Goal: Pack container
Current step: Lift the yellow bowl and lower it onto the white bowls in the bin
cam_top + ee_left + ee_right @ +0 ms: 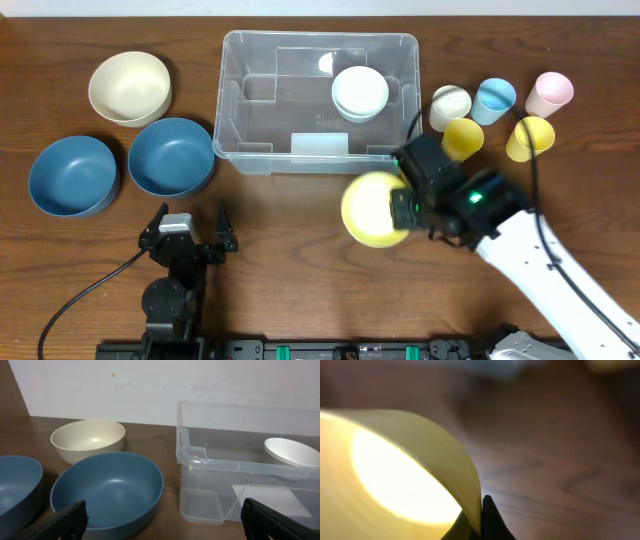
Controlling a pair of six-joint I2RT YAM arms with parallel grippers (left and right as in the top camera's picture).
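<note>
Early in the packing, by the look of it. At the back middle of the counter (300,235): the container (232,100), clear, upright, open at the top, no lid in sight. Inside, toward the right end, only a small stack of white bowls (360,93), plus a pale label (319,145) against the near wall. Otherwise bare floor.

Next piece in hand: a yellow bowl (372,210), held roughly level, open side up, just in front of the container's near right corner, outside the wall and not yet over the opening. Pinched shut on its rim, the right pincer (403,208). Same grip up close from the right wrist: dark fingertips (492,527) closed on the thin yellow wall (395,475). Height above the counter hard to judge from overhead.

At the near left edge, the left pincer (190,232): spread wide, holding nothing, touching nothing, pointed toward the nearer blue bowl (107,490) and the container's left end (200,460).

Left outside:
- left of the container, a cream bowl (129,87) and two blue bowls, one nearer (171,155), one further left (72,175);
- right of the container, five cups: cream (450,105), blue (495,98) and pink (548,93) at the back, two yellow (462,137) (529,137) nearer.

So, as a guess: one stack packed, one bowl on its way, eight pieces waiting. Well short of halfway. Probably nesting needed for the three big bowls to leave room for the cups.
</note>
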